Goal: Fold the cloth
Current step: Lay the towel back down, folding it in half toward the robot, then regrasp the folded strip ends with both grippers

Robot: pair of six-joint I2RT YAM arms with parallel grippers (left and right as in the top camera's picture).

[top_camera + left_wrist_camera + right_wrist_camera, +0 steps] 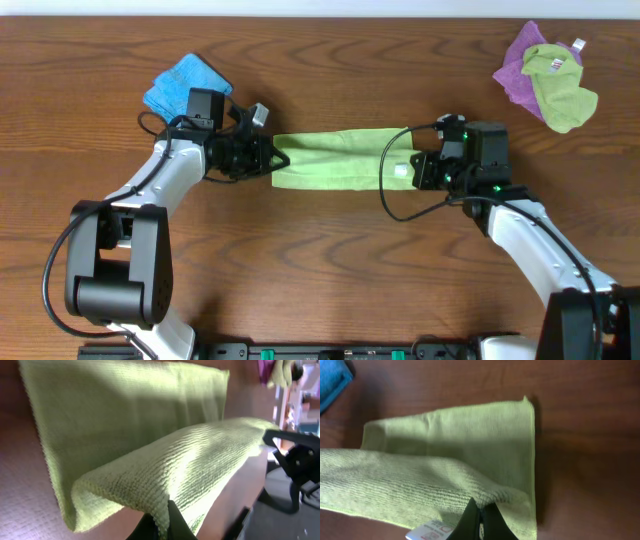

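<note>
Green cloth (335, 160): both arms' jaws are gripping its lifted long edge mid-fold, next needing level lowering together.

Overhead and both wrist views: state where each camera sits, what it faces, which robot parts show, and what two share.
Overhead: above the table, looking down; both arms, left gripper and right gripper at the green cloth's ends.
Left wrist: on the left arm, looking along the cloth; gripper tips show.
Right wrist: on the right arm, facing the cloth; gripper tips show.
Shared: overhead and right wrist show the blue cloth.
</note>
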